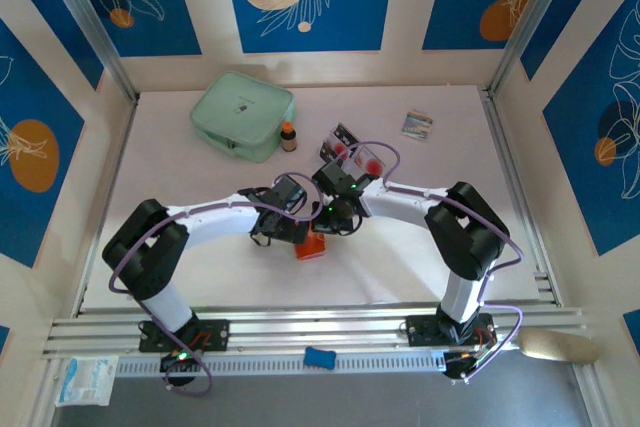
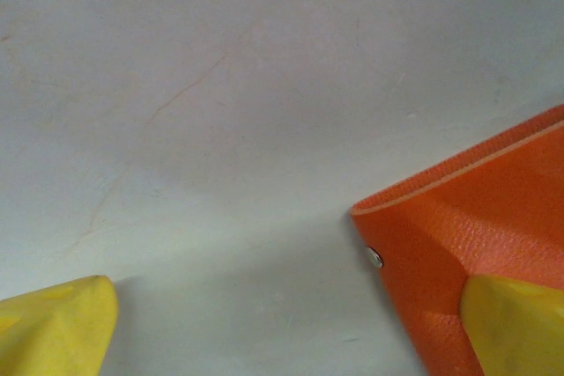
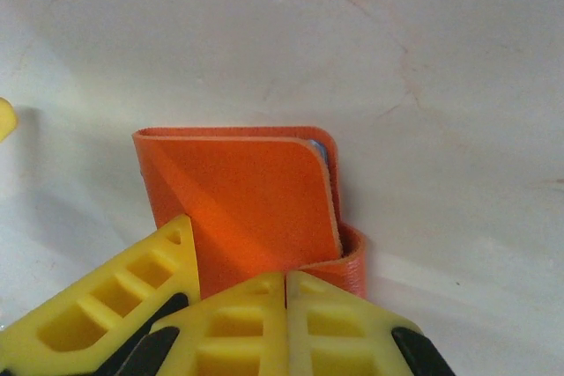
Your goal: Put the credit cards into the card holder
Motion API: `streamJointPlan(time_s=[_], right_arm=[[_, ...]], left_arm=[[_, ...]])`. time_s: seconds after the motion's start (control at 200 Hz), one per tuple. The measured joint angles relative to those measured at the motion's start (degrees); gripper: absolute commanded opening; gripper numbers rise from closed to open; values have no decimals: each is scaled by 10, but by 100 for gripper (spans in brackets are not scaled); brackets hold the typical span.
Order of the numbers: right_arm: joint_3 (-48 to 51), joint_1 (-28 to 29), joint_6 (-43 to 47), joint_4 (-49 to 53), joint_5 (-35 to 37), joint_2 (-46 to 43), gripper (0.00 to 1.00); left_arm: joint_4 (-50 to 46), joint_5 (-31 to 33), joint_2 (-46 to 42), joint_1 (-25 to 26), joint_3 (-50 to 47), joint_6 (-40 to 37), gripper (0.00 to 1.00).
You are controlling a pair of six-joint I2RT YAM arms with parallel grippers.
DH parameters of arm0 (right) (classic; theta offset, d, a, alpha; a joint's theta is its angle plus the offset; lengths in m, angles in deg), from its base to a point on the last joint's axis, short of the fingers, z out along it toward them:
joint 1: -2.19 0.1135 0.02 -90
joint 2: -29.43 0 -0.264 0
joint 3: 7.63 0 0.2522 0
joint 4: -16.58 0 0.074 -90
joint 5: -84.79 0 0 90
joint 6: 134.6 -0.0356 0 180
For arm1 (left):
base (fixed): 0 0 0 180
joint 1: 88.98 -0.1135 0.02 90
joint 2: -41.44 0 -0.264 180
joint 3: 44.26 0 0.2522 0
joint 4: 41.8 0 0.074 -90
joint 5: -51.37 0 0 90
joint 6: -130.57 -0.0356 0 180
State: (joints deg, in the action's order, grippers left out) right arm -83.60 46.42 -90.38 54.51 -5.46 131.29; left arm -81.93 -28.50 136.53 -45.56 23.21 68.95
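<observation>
The orange-red card holder [image 1: 311,246] lies at mid-table where the two arms meet. In the right wrist view the card holder [image 3: 247,204] has its flap raised, with a grey-blue edge showing inside. My right gripper [image 3: 286,277] is shut, its tips against the holder's near fold; I cannot tell whether the flap is pinched. My left gripper [image 2: 289,298] is open wide, one finger [image 2: 515,323] over the card holder [image 2: 476,235] beside its snap button [image 2: 374,257]. The credit cards [image 1: 357,153], black and pale with red marks, lie beyond the right gripper [image 1: 325,227] and the left gripper [image 1: 297,235].
A mint-green zip pouch [image 1: 243,113] sits at the back left with a small brown bottle [image 1: 288,136] beside it. A multicoloured packet [image 1: 417,124] lies at the back right. Walls enclose the table on three sides.
</observation>
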Motion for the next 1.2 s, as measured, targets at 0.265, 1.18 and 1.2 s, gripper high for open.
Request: streamJointPlan(time_s=[0.265, 1.18, 1.2], right_arm=[[23, 0, -10, -34, 0, -1, 0], [125, 55, -21, -160, 106, -55, 0], [127, 57, -21, -164, 110, -56, 0]], left_arm=[[0, 0, 0, 0, 0, 0, 100], [2, -4, 3, 0, 0, 0, 100], [2, -4, 3, 0, 0, 0, 100]])
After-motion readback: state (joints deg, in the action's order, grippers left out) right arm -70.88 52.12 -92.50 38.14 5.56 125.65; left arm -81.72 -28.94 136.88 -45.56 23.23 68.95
